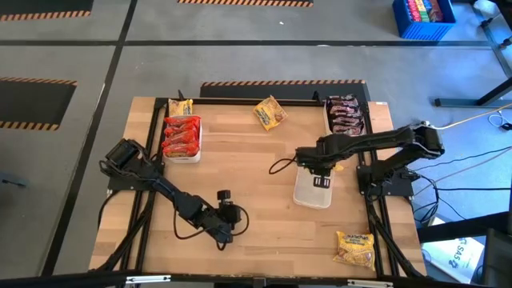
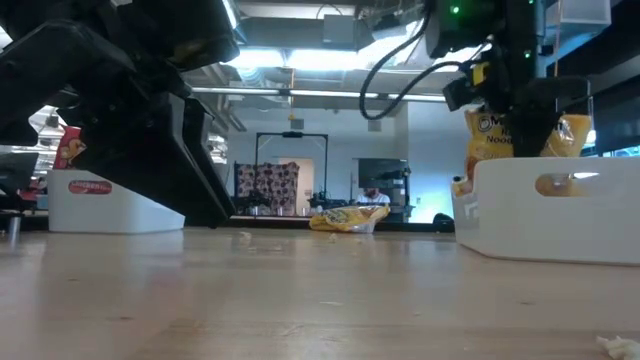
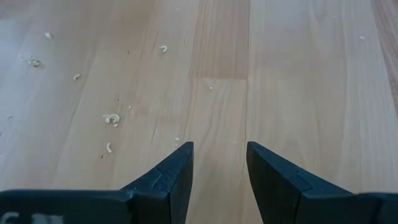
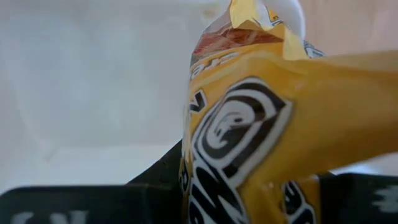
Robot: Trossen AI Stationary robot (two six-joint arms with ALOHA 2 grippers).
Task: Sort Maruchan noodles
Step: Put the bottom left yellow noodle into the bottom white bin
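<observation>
The right gripper (image 1: 330,166), clamped on a yellow noodle packet (image 4: 261,124), hangs over the white tray (image 1: 312,190) directly beneath it; released off-centre, the crinkly packet could catch the rim, while the left gripper (image 3: 219,165) idles part-open over bare desk (image 3: 298,74).

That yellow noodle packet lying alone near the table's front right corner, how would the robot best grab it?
From straight above, I'd guess. The yellow packet lies flat on the wooden table, apart from the trays, so its sides give little to pinch. Fingers closing across its shorter width, or on a crinkled end seam, look most promising. The right gripper already holds another over the white tray.
</observation>
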